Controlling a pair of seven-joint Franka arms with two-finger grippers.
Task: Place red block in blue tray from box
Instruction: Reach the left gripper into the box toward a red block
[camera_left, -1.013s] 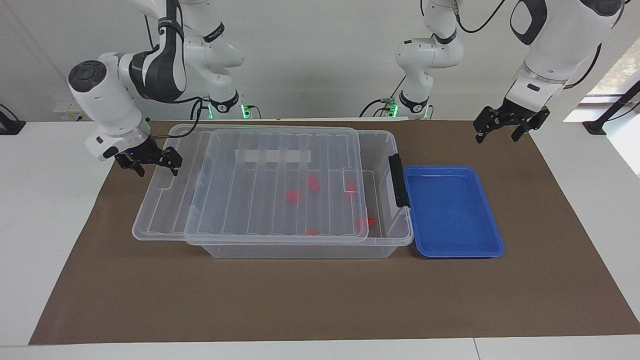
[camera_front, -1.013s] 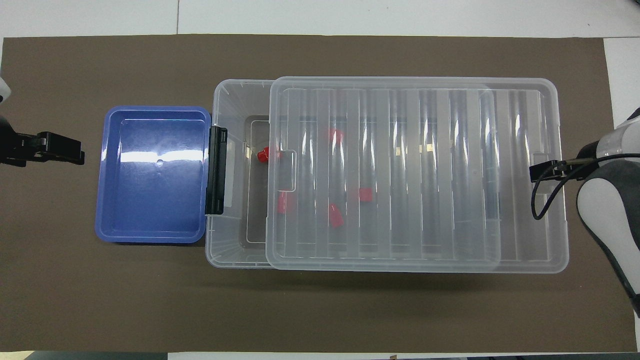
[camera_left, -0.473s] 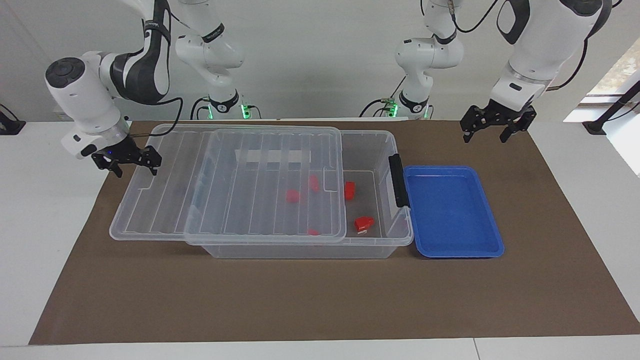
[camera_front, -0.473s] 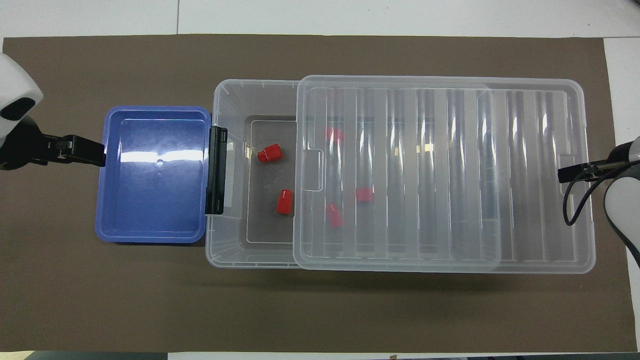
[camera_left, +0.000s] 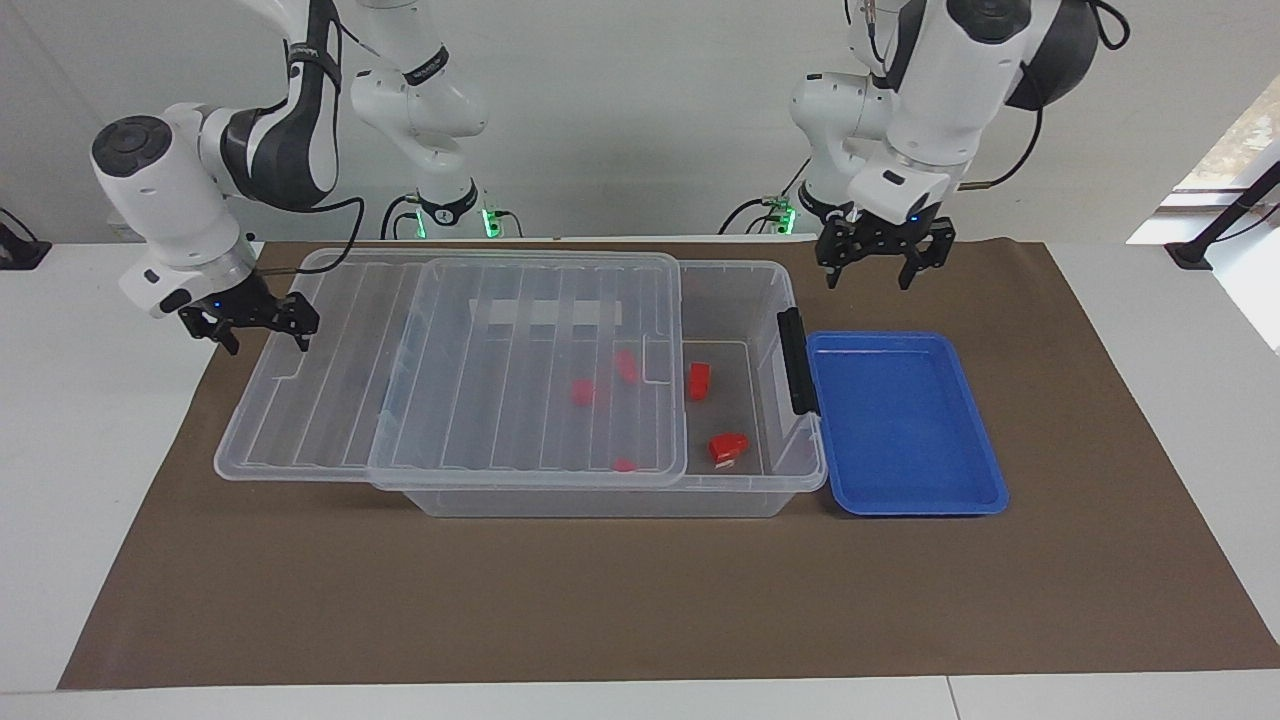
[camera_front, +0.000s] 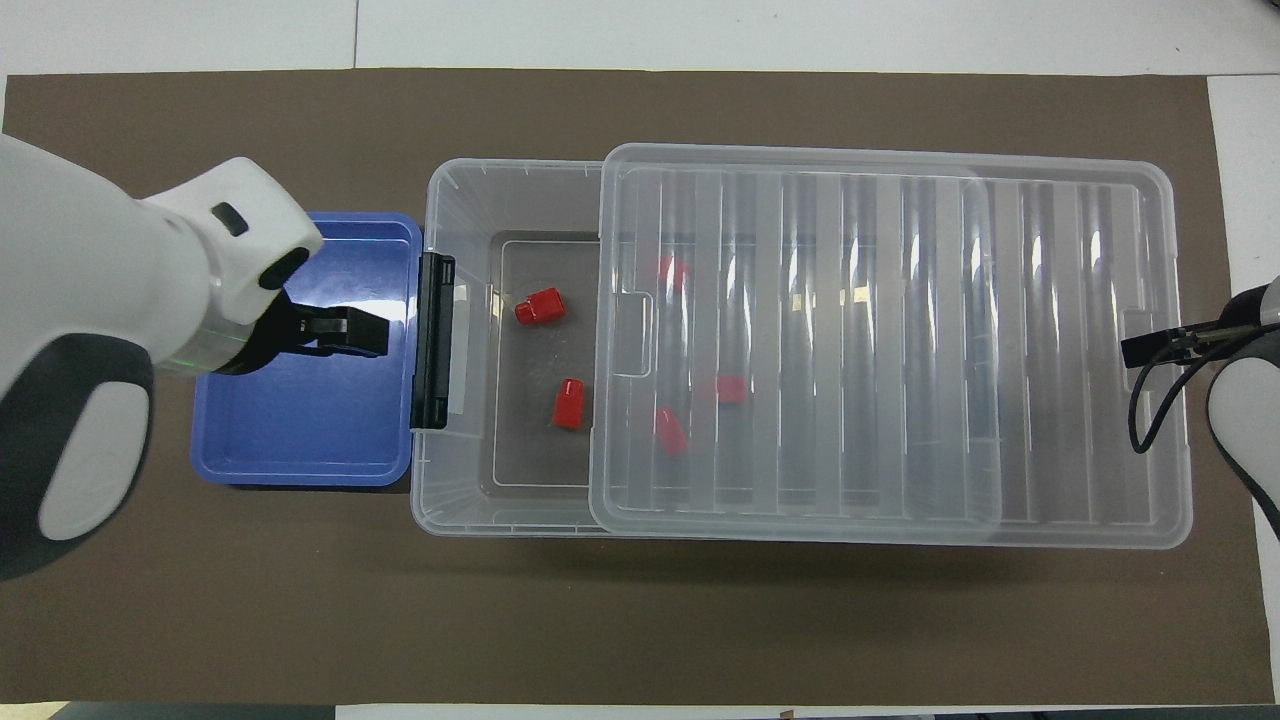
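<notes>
Your left gripper (camera_left: 879, 268) hangs in the air over the blue tray (camera_front: 300, 455), wrist bent steeply down, fingers spread and empty. Your right gripper (camera_left: 252, 328) sits well apart from the tray toward the right arm's end of the table, forearm angled down, fingers parted.

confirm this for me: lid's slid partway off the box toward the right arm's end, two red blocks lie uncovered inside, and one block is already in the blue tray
Not quite. The blue tray holds no block, as the overhead view shows. The rest stands: the lid is slid partway off the box toward the right arm's end, and two red blocks lie uncovered inside.
</notes>
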